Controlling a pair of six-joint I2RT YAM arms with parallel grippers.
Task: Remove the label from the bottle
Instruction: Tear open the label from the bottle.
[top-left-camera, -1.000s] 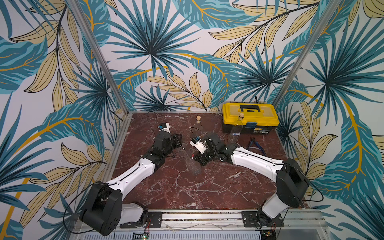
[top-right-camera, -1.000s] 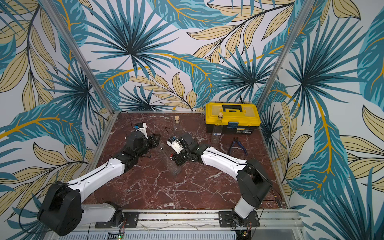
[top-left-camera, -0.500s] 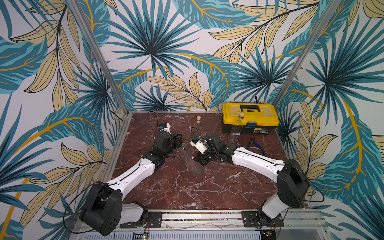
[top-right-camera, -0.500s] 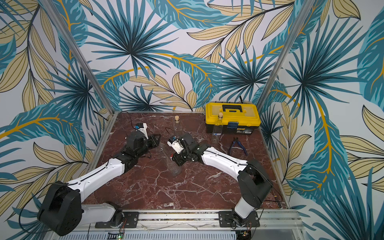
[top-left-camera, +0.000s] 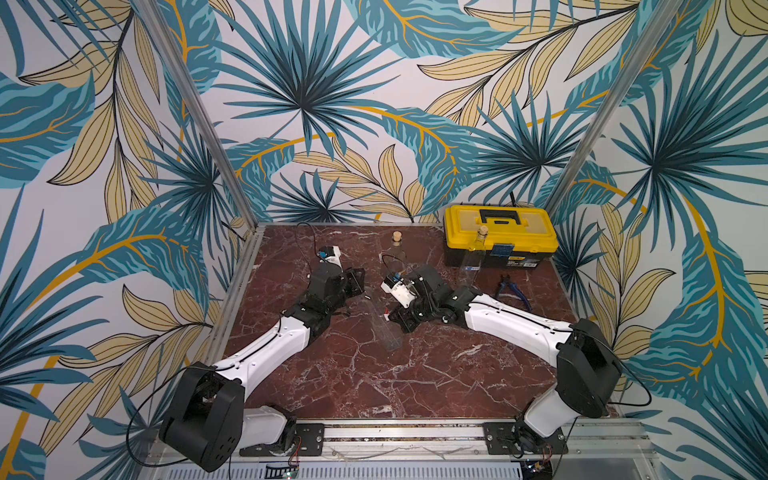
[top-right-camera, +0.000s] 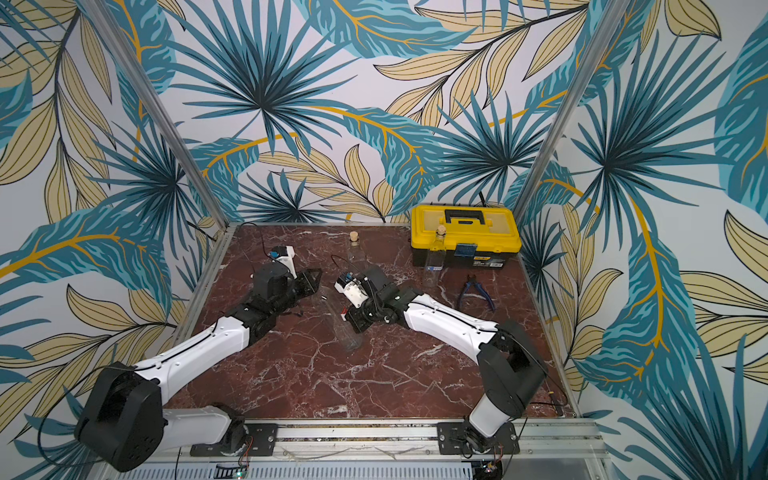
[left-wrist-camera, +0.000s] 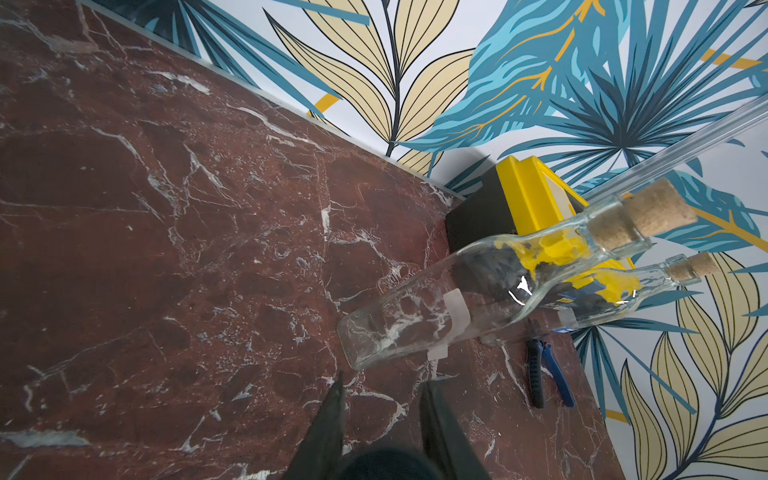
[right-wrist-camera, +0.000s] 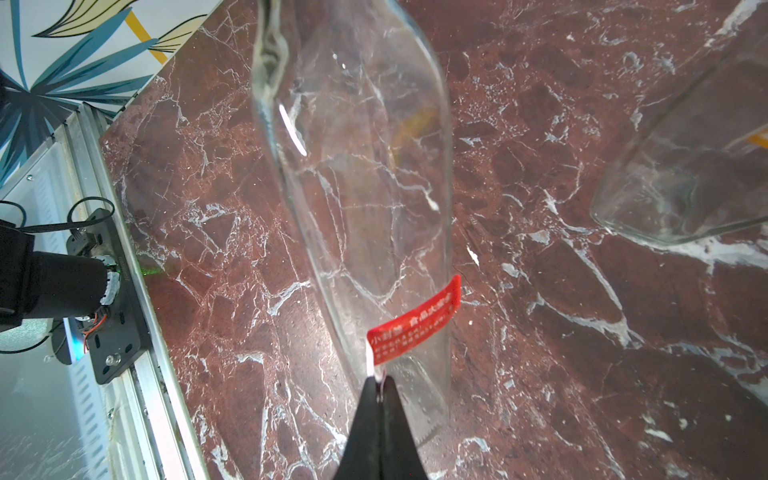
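Observation:
A clear glass bottle (top-left-camera: 384, 326) is held tilted above the marble table (top-left-camera: 332, 374) by my left gripper, between my two arms, also seen in the right wrist view (right-wrist-camera: 365, 166). A red label (right-wrist-camera: 415, 320) with white print wraps its side, and one end is lifted off the glass. My right gripper (right-wrist-camera: 378, 384) is shut on that lifted end, beside the bottle in a top view (top-left-camera: 395, 321). My left gripper (top-left-camera: 360, 286) sits at the bottle's neck end. In its wrist view the left gripper (left-wrist-camera: 380, 380) has narrowly parted jaws with a dark blurred shape low between them.
Two upright corked bottles stand at the back, one mid-table (top-left-camera: 398, 249) and one (top-left-camera: 478, 253) in front of a yellow toolbox (top-left-camera: 498, 232). Blue-handled pliers (top-left-camera: 513, 289) lie behind my right arm. Patterned walls close in the table on three sides.
My right gripper's jaws have closed fully onto the label's end. Both arms and the bottle stay where they were.

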